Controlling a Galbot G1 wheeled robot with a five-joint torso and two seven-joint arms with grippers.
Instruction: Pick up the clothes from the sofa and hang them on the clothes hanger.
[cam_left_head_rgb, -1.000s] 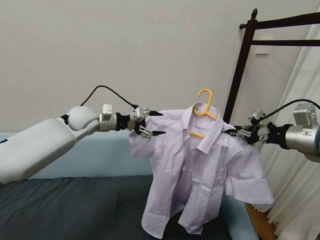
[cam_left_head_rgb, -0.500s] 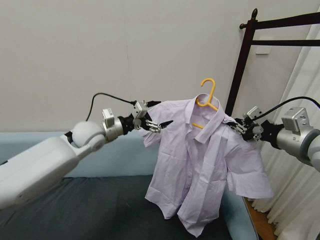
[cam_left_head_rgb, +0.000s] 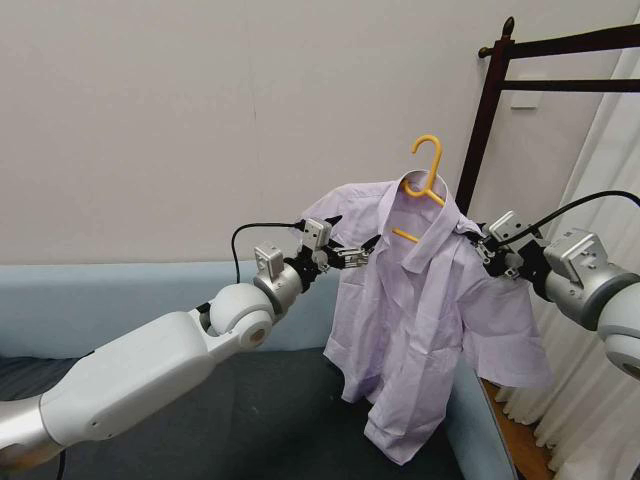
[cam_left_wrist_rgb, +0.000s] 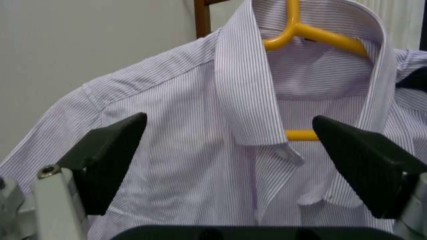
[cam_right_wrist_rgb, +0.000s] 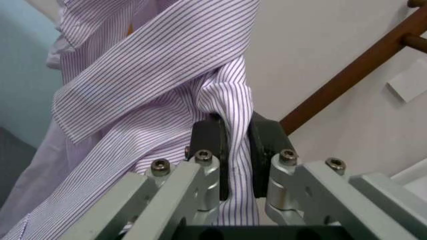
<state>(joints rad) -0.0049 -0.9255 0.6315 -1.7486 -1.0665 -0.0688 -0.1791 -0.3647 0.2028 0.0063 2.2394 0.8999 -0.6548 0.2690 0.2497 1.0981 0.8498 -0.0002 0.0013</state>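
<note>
Shirt (cam_left_head_rgb: 420, 300) has risen, pinched by right end effector (cam_left_head_rgb: 488, 249); left end effector (cam_left_head_rgb: 352, 242) spread alongside.

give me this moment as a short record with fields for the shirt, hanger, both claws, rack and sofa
shirt: pale, striped, on the hanger, hanging in the air above the sofa
hanger: yellow, inside the collar, hook free, not on the rack
left claw: open, facing the shirt's shoulder, clamping nothing
right claw: shut on the fabric of the other shoulder
rack: dark wood, behind the shirt
sofa: light blue back, dark seat
</note>
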